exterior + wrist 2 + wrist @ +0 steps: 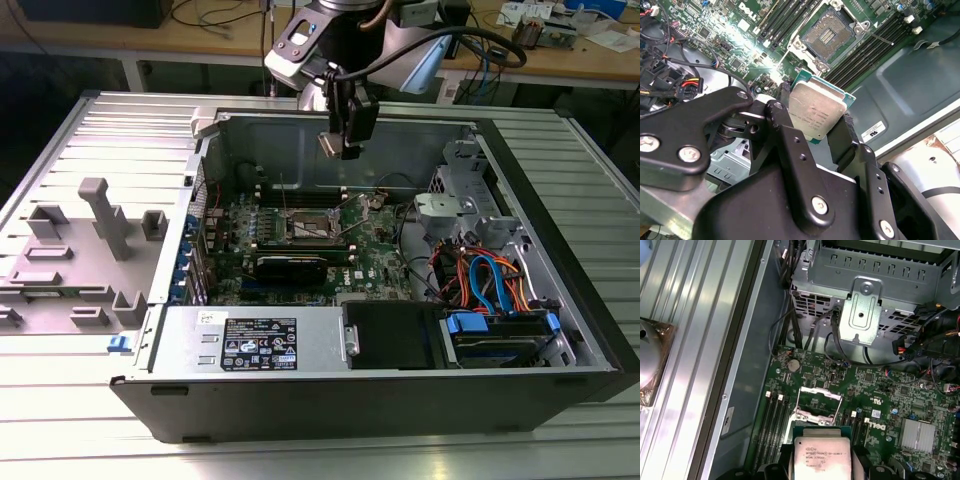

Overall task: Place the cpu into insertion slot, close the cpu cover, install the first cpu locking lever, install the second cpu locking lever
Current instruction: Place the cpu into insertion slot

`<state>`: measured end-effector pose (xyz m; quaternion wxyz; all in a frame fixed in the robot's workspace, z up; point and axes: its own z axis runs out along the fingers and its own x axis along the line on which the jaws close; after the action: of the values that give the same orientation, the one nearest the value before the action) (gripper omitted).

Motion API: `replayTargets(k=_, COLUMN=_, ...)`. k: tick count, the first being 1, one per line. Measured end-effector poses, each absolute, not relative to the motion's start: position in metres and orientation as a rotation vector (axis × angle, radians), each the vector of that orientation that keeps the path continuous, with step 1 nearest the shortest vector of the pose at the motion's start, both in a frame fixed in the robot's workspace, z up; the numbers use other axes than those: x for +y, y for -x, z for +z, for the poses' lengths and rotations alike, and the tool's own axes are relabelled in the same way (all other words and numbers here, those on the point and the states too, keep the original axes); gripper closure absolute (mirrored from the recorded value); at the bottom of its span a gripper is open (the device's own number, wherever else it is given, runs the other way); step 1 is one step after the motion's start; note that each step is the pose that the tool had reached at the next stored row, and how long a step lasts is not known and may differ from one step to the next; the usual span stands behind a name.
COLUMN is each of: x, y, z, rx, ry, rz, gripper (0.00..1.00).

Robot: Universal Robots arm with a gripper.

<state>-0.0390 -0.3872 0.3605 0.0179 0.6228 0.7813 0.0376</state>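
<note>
Holding cpu clamped by edges in gripper, well clear of insertion slot; likely light, stiff, delicate underneath, edge grip only

My arm reaches down from above; my gripper hangs vertical, fingers clamped on the cpu.
</note>
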Motion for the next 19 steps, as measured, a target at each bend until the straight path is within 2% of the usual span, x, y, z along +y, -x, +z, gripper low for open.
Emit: replayTargets(k=19, x=-0.3876, y=0.039, z=0.3573, rx=2.425, ry=-1.937, rz=0.117, gripper=0.46)
